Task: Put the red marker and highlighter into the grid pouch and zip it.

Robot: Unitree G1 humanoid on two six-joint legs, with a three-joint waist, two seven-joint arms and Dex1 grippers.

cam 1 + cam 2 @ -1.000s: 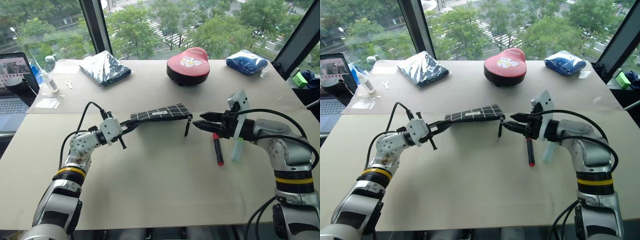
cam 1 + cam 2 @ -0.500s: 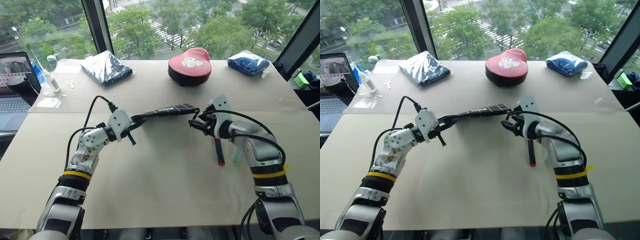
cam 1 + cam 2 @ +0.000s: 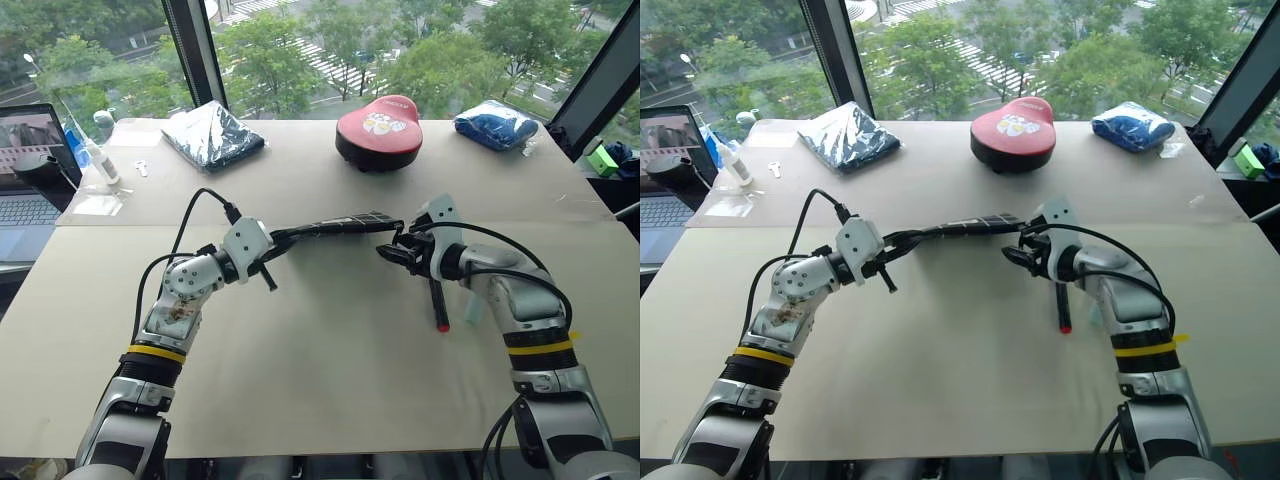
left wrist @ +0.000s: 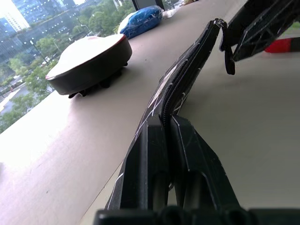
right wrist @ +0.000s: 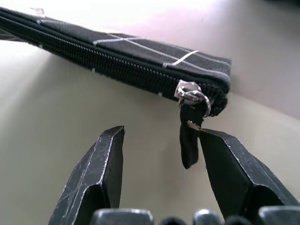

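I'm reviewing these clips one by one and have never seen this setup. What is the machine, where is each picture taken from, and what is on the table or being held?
It is a two-armed humanoid robot. Two pictures look down from its head; the other two come from a camera on each wrist.

The left gripper is shut on one end of the grid pouch, holding it up edge-on above the table. The right gripper is open at the pouch's other end, with the zipper strap hanging between its fingers.

The red marker lies on the table beside the right arm, and the highlighter lies partly hidden behind that arm. Farther back sit a red case and two blue bundles.
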